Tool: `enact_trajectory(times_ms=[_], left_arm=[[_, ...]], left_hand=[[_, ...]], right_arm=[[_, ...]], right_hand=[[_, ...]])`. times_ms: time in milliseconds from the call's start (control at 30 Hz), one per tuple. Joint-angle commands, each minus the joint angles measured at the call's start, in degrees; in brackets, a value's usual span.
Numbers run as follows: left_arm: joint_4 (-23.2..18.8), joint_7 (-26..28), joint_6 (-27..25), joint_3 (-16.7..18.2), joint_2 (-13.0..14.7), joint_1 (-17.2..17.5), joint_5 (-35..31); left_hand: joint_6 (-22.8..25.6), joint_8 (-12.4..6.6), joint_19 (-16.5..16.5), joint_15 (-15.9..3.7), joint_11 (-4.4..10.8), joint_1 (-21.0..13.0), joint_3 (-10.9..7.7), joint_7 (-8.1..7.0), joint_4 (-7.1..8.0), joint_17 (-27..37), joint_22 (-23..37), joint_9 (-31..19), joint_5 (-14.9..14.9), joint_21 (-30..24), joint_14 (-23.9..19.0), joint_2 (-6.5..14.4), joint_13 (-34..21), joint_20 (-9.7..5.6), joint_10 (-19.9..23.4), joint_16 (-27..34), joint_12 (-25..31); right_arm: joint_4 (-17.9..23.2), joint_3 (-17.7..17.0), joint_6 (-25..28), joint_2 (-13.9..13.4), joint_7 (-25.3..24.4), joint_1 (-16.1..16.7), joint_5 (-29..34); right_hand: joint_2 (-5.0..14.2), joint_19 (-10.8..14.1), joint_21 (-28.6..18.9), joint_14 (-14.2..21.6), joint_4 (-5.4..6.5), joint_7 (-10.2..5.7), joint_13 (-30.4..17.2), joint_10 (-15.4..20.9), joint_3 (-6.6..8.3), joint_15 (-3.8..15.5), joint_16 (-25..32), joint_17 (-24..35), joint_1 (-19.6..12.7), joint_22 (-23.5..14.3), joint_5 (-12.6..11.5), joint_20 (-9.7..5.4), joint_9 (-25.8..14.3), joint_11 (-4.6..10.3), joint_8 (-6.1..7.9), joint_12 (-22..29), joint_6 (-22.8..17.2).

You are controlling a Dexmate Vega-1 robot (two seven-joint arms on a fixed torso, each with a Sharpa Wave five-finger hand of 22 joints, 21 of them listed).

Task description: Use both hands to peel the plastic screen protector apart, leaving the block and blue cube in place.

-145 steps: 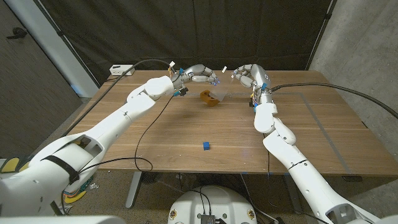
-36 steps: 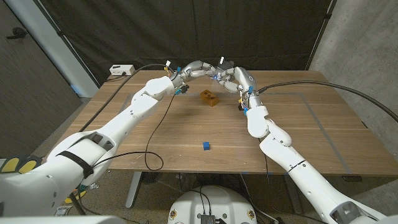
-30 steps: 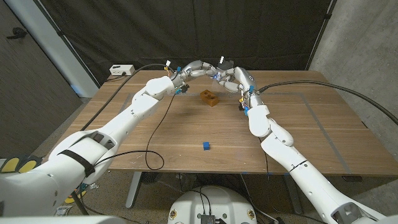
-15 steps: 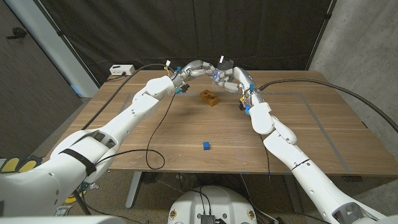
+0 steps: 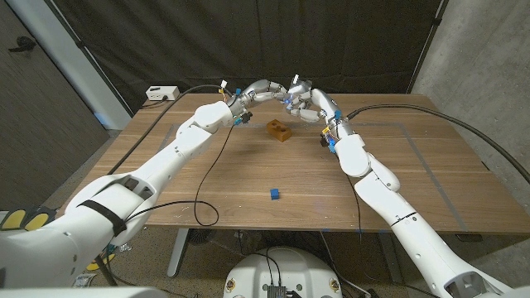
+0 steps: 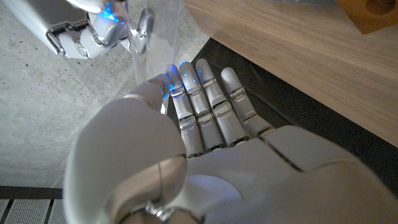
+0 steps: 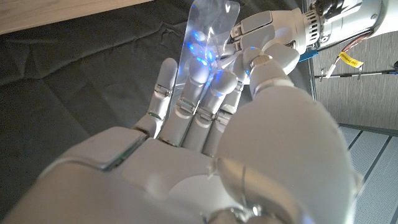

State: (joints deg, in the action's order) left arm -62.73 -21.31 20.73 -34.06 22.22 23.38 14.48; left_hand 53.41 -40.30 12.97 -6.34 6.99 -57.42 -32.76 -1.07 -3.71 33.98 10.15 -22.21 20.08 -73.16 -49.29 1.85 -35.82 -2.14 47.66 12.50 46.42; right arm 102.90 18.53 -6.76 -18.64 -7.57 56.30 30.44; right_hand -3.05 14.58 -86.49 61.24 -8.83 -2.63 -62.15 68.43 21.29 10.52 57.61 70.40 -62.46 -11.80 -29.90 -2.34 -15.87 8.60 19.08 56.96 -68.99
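The clear plastic screen protector (image 6: 158, 18) (image 7: 211, 22) hangs in the air between my two hands, over the table's far side. My left hand (image 5: 263, 89) (image 6: 205, 155) pinches one edge between thumb and fingertips. Right against it, my right hand (image 5: 308, 98) (image 7: 186, 162) grips the same sheet with its fingertips. The orange-brown block (image 5: 279, 130) lies on the table just in front of and below both hands. Nearer me, mid-table, sits the small blue cube (image 5: 274, 194). Neither hand touches the block or the cube.
A white box (image 5: 161, 92) with a cable sits at the table's far left corner. Black cables trail over the wooden table (image 5: 207, 178) along both arms. A dark curtain hangs behind the table.
About five seconds ago the hands were apart; the right hand has since come over to meet the left. In the last second it crept slightly up. Block and cube have not moved.
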Motion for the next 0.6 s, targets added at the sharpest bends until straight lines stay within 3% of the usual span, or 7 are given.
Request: enact_trajectory(times_ms=[33, 100, 233, 300, 333, 500, 600], left_arm=[[-1.48, 0.17, -0.65, 0.16, 0.54, 0.58, 0.06], [-1.51, -0.01, -0.65, 0.23, 0.53, 0.63, 0.31], [-1.71, -0.07, -0.59, 0.27, 0.68, 0.68, 0.34], [-1.81, -0.12, -0.64, 0.28, 0.76, 0.71, 0.35], [-1.86, -0.1, -0.67, 0.3, 0.79, 0.74, 0.37], [-2.03, -0.2, -0.68, 0.38, 0.94, 0.85, 0.49], [-2.18, -0.21, -0.64, 0.47, 1.06, 0.96, 0.57]], left_hand=[[1.76, -0.29, -0.06, -5.55, -0.23, -0.43, -0.48, 1.79, -0.11, 0.28, 0.06, -0.17, -0.41, -0.36, 0.31, 0.24, -0.15, -3.56, 0.03, 0.12, 0.42], [1.78, -0.33, -0.1, -5.55, -0.19, -0.45, -0.52, 1.8, -0.13, 0.32, 0.06, -0.22, -0.45, -0.36, 0.38, 0.23, -0.04, -3.57, 0.08, 0.12, 0.4], [1.81, -0.33, -0.13, -5.55, -0.31, -0.48, -0.6, 1.87, -0.16, 0.4, 0.06, -0.2, -0.52, -0.36, 0.46, 0.22, 0.19, -3.47, 0.2, 0.15, 0.35], [1.88, -0.32, -0.1, -5.58, -0.32, -0.47, -0.64, 1.94, -0.17, 0.45, 0.06, -0.13, -0.59, -0.36, 0.42, 0.17, 0.09, -3.54, 0.14, 0.2, 0.43], [1.94, -0.33, -0.06, -5.57, -0.43, -0.46, -0.65, 1.9, -0.17, 0.47, 0.06, -0.1, -0.61, -0.38, 0.43, 0.17, 0.11, -3.57, 0.13, 0.2, 0.43], [2.02, -0.31, -0.2, -5.63, -0.32, -0.44, -0.73, 1.89, -0.17, 0.57, 0.07, -0.03, -0.75, -0.35, 0.33, 0.14, 0.14, -3.55, 0.2, 0.31, 0.51], [2.02, -0.37, -0.25, -5.59, -0.38, -0.42, -0.78, 1.77, -0.16, 0.63, 0.07, -0.12, -0.84, -0.35, 0.37, 0.11, 0.19, -3.6, 0.25, 0.32, 0.54]], right_arm=[[0.42, -1.24, -0.63, 0.96, 1.93, 0.76, -0.32], [0.73, -1.35, -0.03, 0.81, 3.34, 0.74, -0.68], [0.32, -1.51, 0.11, 0.89, 4.63, 0.55, -1.34], [0.21, -1.59, 0.27, 1.06, 4.85, 0.57, -1.44], [0.45, -1.57, 0.85, 1.1, 5.07, 0.62, -1.16], [0.77, -1.77, 2.11, 1.38, 6.47, 0.7, -1.68], [0.5, -2.07, 2.08, 2.07, 5.82, 1.1, -2.18]], right_hand=[[-0.13, -0.25, -0.39, -0.42, 0.04, 1.72, -0.34, -0.17, 0.92, 2.14, 0.3, 0.1, 0.48, -0.11, -0.67, -0.45, -7.07, 0.05, 0.1, -0.04, -2.5], [0.27, -1.64, -0.52, -1.89, 0.36, 0.31, -1.05, -1.41, 1.83, 2.13, 0.07, 0.15, 1.08, -0.25, -1.08, -0.14, -7.36, 1.01, -0.17, -0.26, -1.39], [0.16, -4.26, -0.29, -4.77, 0.64, -0.87, -0.29, -3.22, 2.7, 2.44, -2.06, -1.57, 2.45, -0.23, -1.42, 1.15, -8.52, 0.6, -0.01, -1.82, 1.29], [-0.26, -5.51, -0.29, -6.56, 0.8, -0.89, 1.27, -5.36, 1.76, 2.32, -4.24, -4.86, 3.77, -0.29, -0.87, 1.6, -10.55, 0.27, 0.51, -3.93, 5.09], [-0.09, -6.42, -0.3, -6.83, 0.77, -1.08, 4.27, -5.88, 1.14, 2.34, -4.38, -5.8, 4.14, -0.38, -0.41, 1.8, -12.02, 0.2, 1.52, -6.07, 6.08], [-0.78, -9.18, 0.12, -10.08, 1.33, -1.83, 3.25, -13.23, -2.73, 2.07, -5.52, -9.17, 7.08, -0.3, 2.19, 3.17, -18.59, -0.32, 4.01, -8.12, 14.98], [-3.74, -11.5, 1.33, -14.24, 3.45, -2.81, 2.59, -18.99, -8.81, 1.65, -6.61, -11.23, 14.63, 0.32, 10.4, 4.52, -25.2, -0.93, 7.35, -9.61, 20.87]])
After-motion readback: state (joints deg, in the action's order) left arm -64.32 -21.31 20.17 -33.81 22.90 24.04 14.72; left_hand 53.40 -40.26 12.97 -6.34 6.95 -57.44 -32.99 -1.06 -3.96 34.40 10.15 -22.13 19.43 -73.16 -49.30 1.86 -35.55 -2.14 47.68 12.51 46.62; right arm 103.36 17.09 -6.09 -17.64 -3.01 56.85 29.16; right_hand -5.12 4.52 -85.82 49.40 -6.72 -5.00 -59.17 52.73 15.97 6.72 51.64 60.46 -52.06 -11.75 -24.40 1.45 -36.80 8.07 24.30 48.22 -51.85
